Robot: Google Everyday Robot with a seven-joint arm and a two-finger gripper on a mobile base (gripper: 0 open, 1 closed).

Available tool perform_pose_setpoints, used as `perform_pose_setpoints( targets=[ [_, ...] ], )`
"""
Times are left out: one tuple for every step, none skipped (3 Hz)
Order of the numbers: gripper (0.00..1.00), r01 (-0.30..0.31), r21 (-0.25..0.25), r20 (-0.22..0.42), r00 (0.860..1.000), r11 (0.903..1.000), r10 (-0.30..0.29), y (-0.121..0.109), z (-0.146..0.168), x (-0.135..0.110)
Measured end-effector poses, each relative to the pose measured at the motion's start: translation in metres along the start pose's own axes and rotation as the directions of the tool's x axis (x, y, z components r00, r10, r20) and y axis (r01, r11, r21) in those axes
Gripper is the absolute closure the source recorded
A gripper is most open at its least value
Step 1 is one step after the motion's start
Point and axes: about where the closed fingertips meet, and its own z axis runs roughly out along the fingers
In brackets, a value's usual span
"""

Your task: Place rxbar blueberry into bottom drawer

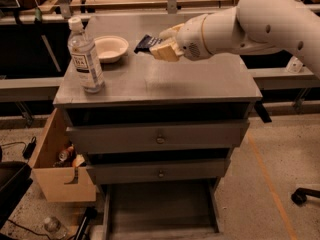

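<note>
Now the claw [161, 47], upper centre, pinches the bar [145, 43] above the desk [165, 81]; best carry it level, clear of the edge, down into the bottom drawer [160, 211].

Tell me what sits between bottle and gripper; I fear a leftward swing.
Camera view: a bowl sits between the bottle and the gripper, which holds the bar over the cabinet top.

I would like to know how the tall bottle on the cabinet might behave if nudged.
The bottle stands upright, tall on a narrow base, so it would probably tip rather than slide. Being round, it would likely roll once down. The gripper, shut on the rxbar blueberry, hovers over the cabinet top, apart from it.
</note>
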Motion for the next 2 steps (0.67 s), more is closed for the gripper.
perform_pose_setpoints(
  targets=[
    [1.0, 0.037, 0.024, -0.018, 0.999, 0.999, -0.037, 0.051, -0.039, 0.017],
    [1.0, 0.024, -0.051, -0.041, 0.999, 0.9984, -0.026, 0.113, -0.059, 0.076]
  ],
)
